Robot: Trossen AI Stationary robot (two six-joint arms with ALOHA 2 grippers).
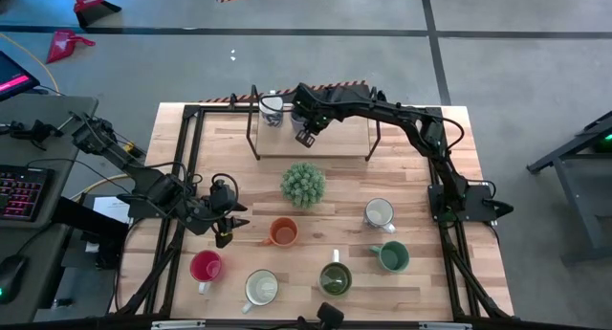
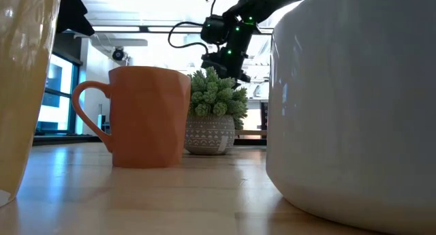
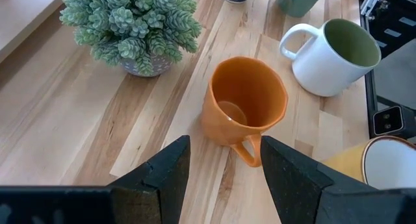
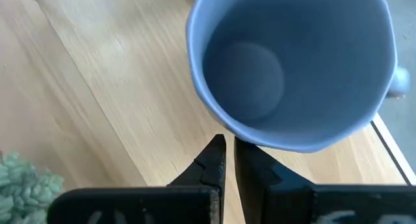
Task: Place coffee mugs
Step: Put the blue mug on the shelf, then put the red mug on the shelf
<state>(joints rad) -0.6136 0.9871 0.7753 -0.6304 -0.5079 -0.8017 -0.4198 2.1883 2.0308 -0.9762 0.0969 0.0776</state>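
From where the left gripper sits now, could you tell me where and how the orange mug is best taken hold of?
Grip the orange mug by its rim wall, coming from above: it stands upright and open-topped. Its handle points toward the open left gripper, so one finger could go inside the wall beside the handle.

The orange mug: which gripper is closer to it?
Left. The left gripper sits open just beside the orange mug, facing it. The right gripper is far off, over the rack by the blue mug.
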